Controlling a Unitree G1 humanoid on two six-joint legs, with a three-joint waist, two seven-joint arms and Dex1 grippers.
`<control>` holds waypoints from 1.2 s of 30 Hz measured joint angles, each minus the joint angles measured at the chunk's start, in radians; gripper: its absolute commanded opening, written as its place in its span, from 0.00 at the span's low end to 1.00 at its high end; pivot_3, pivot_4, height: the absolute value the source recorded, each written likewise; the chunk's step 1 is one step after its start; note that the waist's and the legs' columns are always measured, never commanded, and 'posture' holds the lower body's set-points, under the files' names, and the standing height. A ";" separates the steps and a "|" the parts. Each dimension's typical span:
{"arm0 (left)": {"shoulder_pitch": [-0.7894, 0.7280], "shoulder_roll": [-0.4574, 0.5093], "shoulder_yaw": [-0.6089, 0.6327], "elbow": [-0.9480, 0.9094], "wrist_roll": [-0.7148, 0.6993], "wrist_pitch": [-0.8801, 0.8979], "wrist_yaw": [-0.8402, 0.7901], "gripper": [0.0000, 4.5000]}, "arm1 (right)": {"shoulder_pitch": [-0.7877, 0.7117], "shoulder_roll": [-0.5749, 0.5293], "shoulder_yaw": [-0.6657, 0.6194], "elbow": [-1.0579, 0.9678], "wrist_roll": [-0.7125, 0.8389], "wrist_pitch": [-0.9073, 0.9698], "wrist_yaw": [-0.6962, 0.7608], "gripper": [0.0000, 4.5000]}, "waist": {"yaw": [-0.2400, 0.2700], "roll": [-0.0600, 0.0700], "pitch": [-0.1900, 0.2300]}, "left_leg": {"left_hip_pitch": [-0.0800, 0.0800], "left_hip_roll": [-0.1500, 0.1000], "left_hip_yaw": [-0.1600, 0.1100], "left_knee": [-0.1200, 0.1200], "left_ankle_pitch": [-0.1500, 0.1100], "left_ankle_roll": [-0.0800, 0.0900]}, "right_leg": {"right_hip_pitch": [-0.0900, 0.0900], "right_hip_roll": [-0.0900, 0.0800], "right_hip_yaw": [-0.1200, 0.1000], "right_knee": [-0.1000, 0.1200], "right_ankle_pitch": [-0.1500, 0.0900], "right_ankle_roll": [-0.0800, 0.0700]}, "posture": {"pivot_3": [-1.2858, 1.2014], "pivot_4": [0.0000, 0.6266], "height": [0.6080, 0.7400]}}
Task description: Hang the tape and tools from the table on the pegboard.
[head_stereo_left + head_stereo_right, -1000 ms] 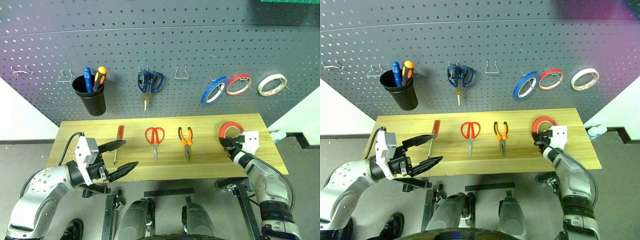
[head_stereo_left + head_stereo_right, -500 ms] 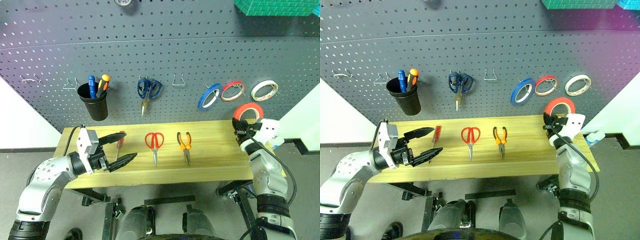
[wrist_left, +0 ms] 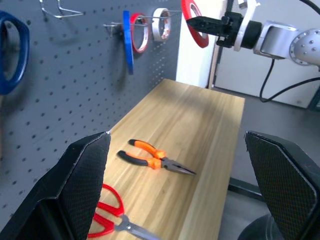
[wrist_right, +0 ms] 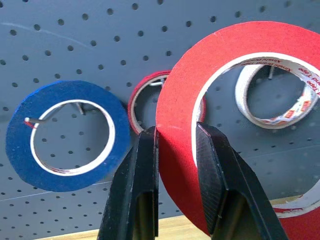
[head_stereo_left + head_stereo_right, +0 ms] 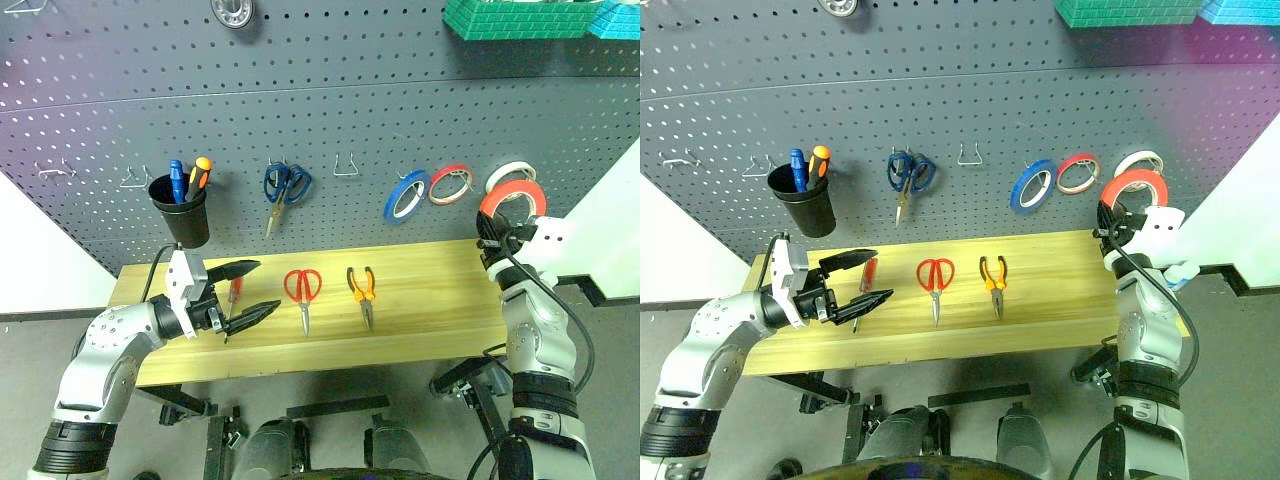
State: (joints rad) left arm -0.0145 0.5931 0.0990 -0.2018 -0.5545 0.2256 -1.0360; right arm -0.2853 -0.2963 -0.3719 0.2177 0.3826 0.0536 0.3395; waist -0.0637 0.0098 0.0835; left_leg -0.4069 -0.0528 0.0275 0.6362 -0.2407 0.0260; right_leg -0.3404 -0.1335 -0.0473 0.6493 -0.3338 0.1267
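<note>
Both arms showing silver-grey rounded metal shells, black bands at joints. Left gripper: two black pointed fingers with cross-hatched pads, white block at wrist, black cable looping over forearm. Right gripper: two black flat fingers, white housing behind them, black cable trailing down grey forearm. Dark collar ringing right elbow.

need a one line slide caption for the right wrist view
Right gripper shut on the red tape, raised before the pegboard near hung blue roll.
</note>
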 measured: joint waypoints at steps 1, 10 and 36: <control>0.000 0.000 0.000 0.003 0.000 0.000 -0.002 1.00 | -0.002 0.000 0.006 0.000 -0.004 -0.001 0.000 0.15 | -0.005 0.000 0.000 | 0.000 0.000 0.000 0.001 0.000 0.000 | 0.000 0.000 0.000 0.000 0.000 0.000 | 0.47 0.00 1.00; 0.002 0.000 0.003 0.003 0.001 -0.016 -0.001 1.00 | -0.094 -0.002 0.040 0.042 -0.010 -0.017 0.045 0.15 | -0.006 0.000 -0.002 | 0.000 0.001 0.000 0.005 -0.003 0.005 | 0.000 0.000 0.002 0.003 0.000 0.000 | 0.48 0.00 1.00; 0.099 0.004 0.037 -0.094 0.000 -0.008 0.083 1.00 | -0.339 -0.042 0.093 0.583 -0.131 -0.187 0.102 0.82 | 0.011 0.001 -0.002 | 0.000 0.001 0.000 0.010 -0.003 0.004 | 0.000 0.000 0.003 0.007 0.000 0.000 | 0.52 0.00 1.00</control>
State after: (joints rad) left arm 0.0846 0.5968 0.1363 -0.2955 -0.5547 0.2178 -0.9531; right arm -0.6246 -0.3378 -0.2786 0.8007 0.2520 -0.1339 0.4413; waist -0.0525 0.0109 0.0811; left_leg -0.4065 -0.0519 0.0278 0.6462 -0.2435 0.0302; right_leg -0.3404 -0.1331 -0.0447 0.6562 -0.3336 0.1267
